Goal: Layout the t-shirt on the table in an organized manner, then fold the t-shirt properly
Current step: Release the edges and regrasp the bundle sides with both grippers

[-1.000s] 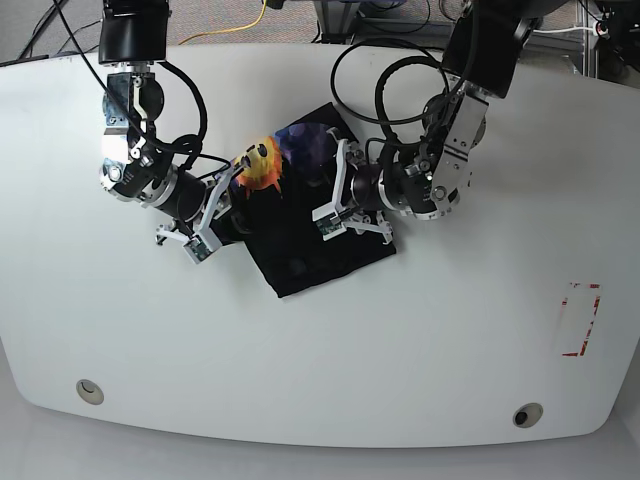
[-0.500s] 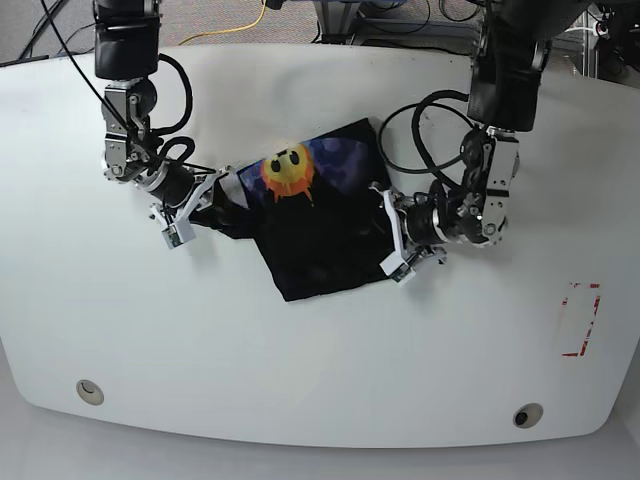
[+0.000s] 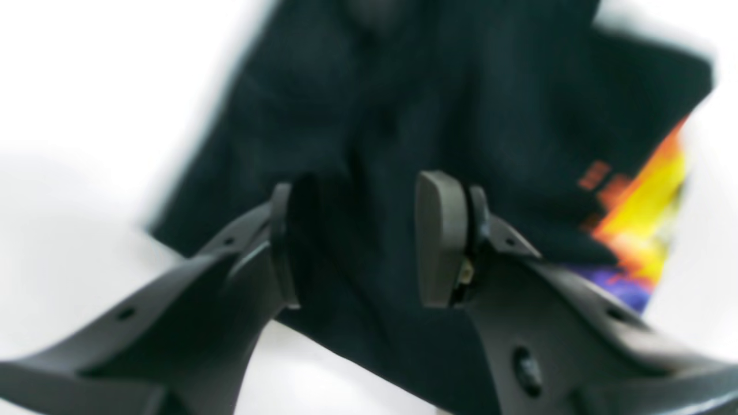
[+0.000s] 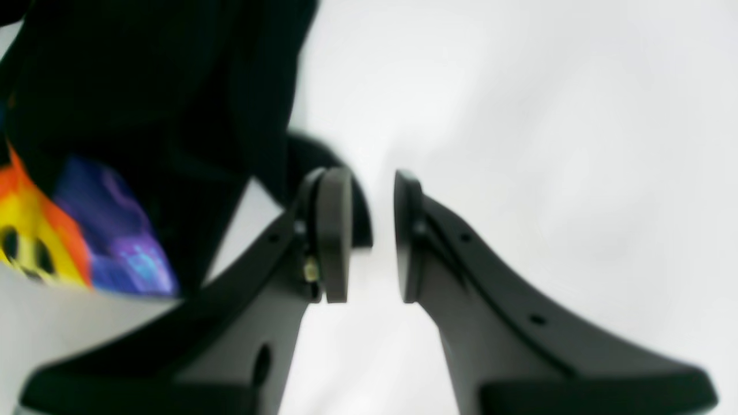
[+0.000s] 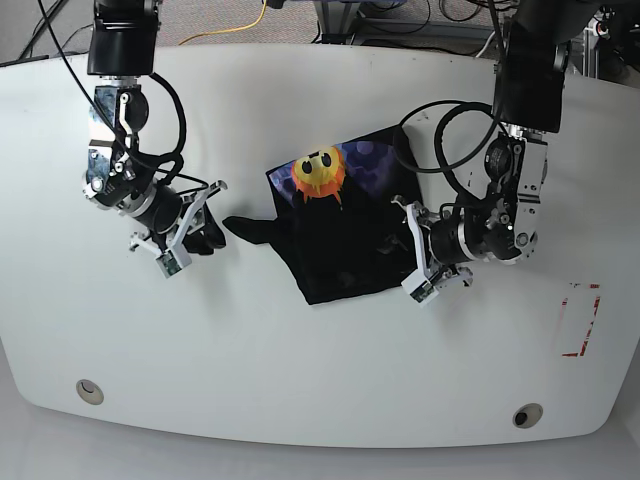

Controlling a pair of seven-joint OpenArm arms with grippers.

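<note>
Black t-shirt (image 5: 335, 235) folded, lying mid-table (image 5: 320, 380), print up.

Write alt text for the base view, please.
A mostly folded black t-shirt with a sun print lies mid-table, one dark strip stretched toward the right gripper. The left gripper sits at the shirt's opposite edge.

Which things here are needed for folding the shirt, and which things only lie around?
Needed for the job:
- t-shirt
- table
- left gripper
- right gripper

Only lying around:
- red-outlined rectangle mark
- two round metal fittings
- yellow cable, beyond the table
</note>
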